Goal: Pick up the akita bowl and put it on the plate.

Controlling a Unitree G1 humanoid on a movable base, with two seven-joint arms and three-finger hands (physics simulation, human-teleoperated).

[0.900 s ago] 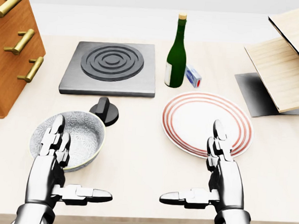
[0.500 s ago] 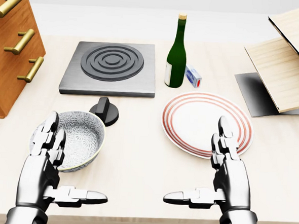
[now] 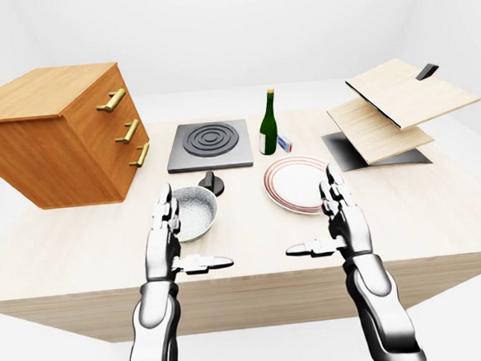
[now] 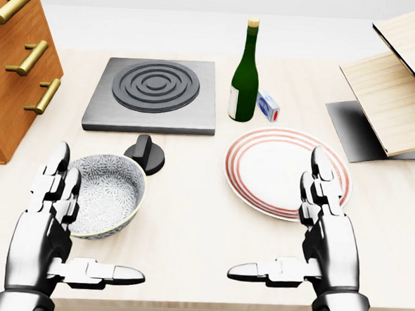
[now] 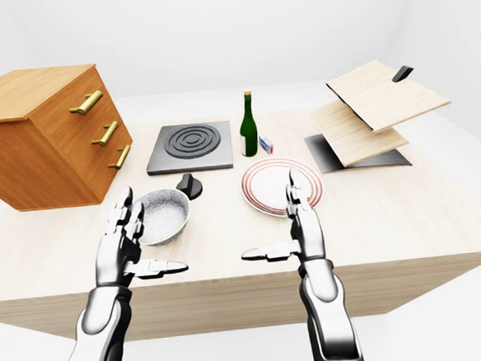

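The akita bowl [image 4: 114,188], grey-patterned with a pale rim, stands on the table at the lower left of the head view. The white plate [image 4: 270,166] with red rings lies to its right and is empty. My left hand [image 4: 94,222] is open, its fingers [image 4: 54,181] upright along the bowl's left rim and its thumb stretched out below the bowl. My right hand [image 4: 274,214] is open too, with its fingers [image 4: 321,194] over the plate's lower right rim. Neither hand holds anything.
A black hob [image 4: 153,94] and a black knob [image 4: 145,154] lie above the bowl. Above the plate stand a green bottle [image 4: 245,77] and a small box [image 4: 268,106]. A wooden drawer chest [image 4: 15,66] is at the left and slanted wooden boards [image 4: 395,89] at the right.
My left hand has slid leftward, from over the bowl to its left rim. My right hand has drifted slightly right and up over the plate's edge. Bowl and plate have not moved.
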